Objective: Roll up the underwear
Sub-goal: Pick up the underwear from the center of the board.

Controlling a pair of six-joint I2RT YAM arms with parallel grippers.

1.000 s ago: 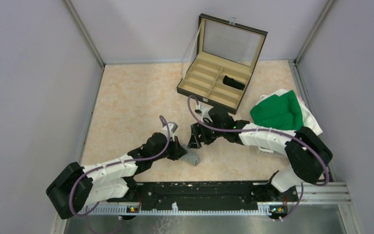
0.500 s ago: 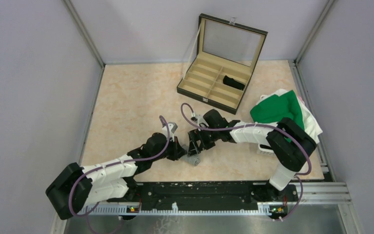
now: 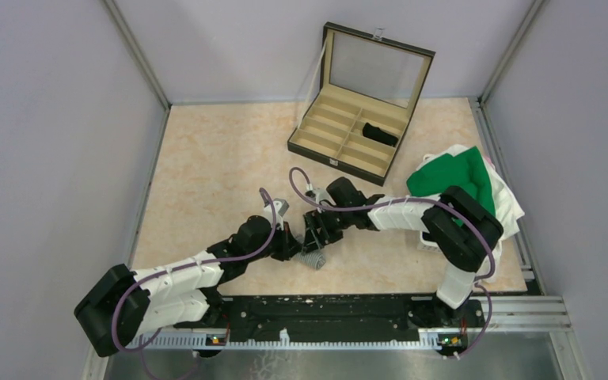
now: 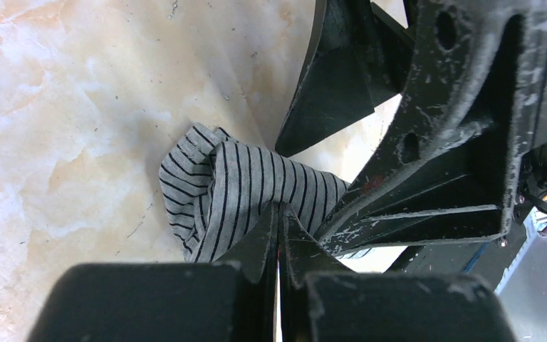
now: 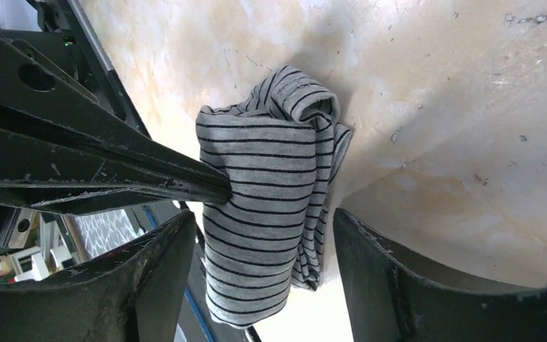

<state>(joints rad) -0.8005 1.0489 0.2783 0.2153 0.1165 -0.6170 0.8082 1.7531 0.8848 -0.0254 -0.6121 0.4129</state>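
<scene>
Lab robot cell: plain grey panel walls (image 3: 47,119) in aluminium framing (image 3: 136,54), marble-look tabletop (image 3: 222,150), two robot arms (image 3: 178,273) bolted to a black rail (image 3: 324,317) at its near edge.

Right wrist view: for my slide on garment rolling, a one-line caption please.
Shut left gripper presses into the rolled striped underwear on the table; the open right gripper flanks it.

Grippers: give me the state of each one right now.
Left gripper: shut, pinching the striped grey underwear.
Right gripper: open, jaws straddling the underwear, not gripping it.
</scene>
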